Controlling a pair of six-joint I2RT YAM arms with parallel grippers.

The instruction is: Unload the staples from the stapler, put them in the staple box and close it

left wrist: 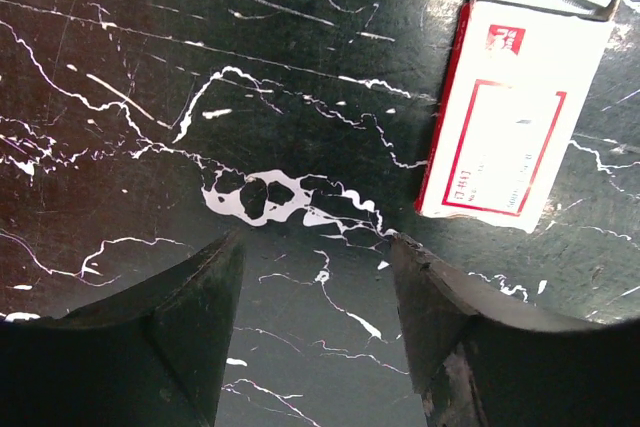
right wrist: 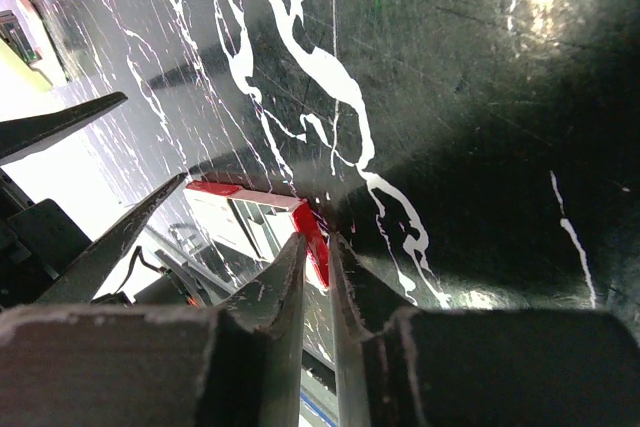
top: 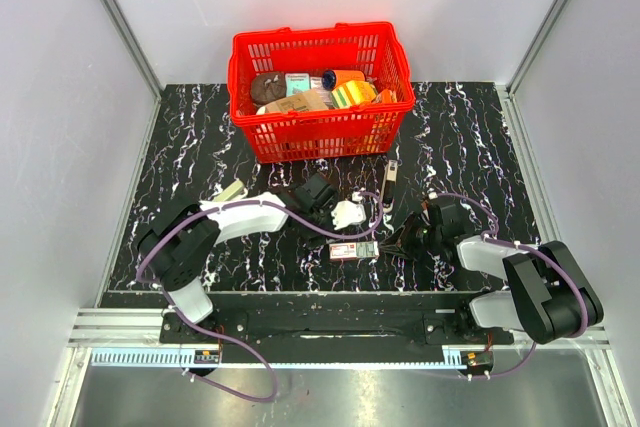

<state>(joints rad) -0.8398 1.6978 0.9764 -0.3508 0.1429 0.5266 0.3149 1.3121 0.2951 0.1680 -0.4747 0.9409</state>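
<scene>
Fingers [left wrist: 190,327] of the left claw [left wrist: 315,247] stand wide apart over bare table [left wrist: 130,87], holding nothing, with the red-and-white box [left wrist: 510,117] just beside them. The right claw [right wrist: 318,239] is pinched down to a slit at the opposite end of the box, a red corner right at its tips. I cannot tell whether it nips that corner. The stapler [top: 390,184] lies beyond the box, on the side away from the arms and close under the red basket [top: 320,137]. Neither claw touches it.

The main risk, as I judge it, is that both claws crowd the box and not the stapler. If the right claw does grip that corner, any lift or drag would tip the box, whose end looks open, and could spill what is inside. Reaching past the box from either side, the two claws could also knock each other or shove the box into the stapler. The stapler is slim and light-looking, so a glancing touch may skid it against the basket, where a grip gets awkward.
</scene>
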